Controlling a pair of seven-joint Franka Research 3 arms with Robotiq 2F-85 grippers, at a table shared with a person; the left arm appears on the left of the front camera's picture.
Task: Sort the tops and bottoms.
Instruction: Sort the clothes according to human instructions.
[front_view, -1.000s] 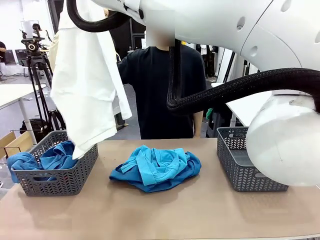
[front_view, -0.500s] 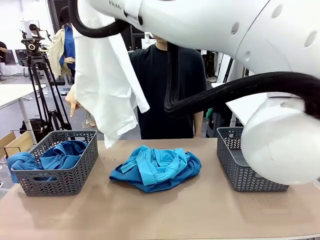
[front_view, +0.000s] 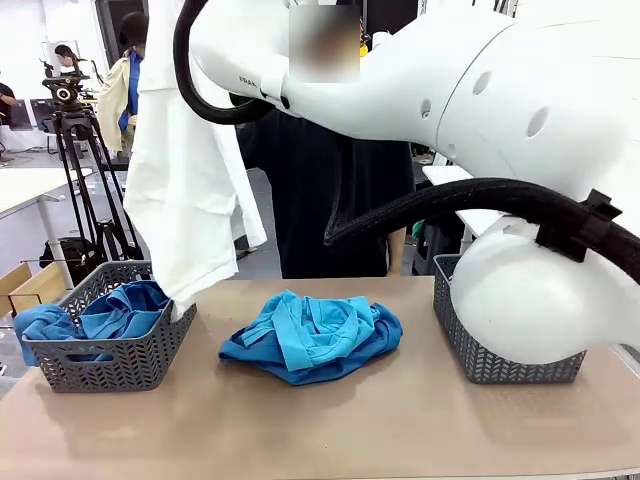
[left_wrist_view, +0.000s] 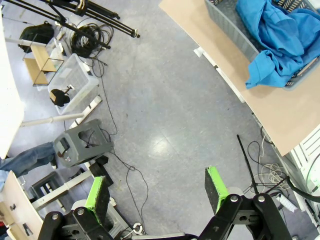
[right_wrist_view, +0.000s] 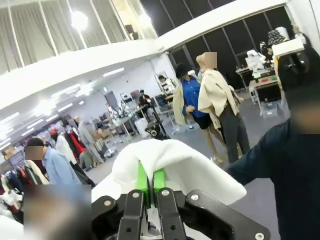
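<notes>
The right gripper (right_wrist_view: 151, 181) is clenched on a fold of the white long-sleeved cloth top (front_view: 190, 180), its green pads pinched together with the cloth bunched over them; it holds the top high above the left part of the brown table (front_view: 330, 430), so the garment hangs full length.

The lower hem reaches the right wall of the left grey plastic lattice basket (front_view: 130, 365), which already holds royal blue cloth garments (front_view: 115, 312); whether the hem touches the rim I cannot tell.

The step in hand looks like dropping this top into that basket. To do it well, carry the top a little further left so the hem hangs over the basket's middle, not its rim; lower until the cloth piles on the blue garments; only then let go. A sleeve may drape over the wall.

The left gripper (left_wrist_view: 157, 192) is released, jaws wide apart, over the floor left of the table. A heap of royal blue and turquoise cloth garments (front_view: 312, 338) waits mid-table; the right grey plastic basket (front_view: 462, 335) stands far right.
</notes>
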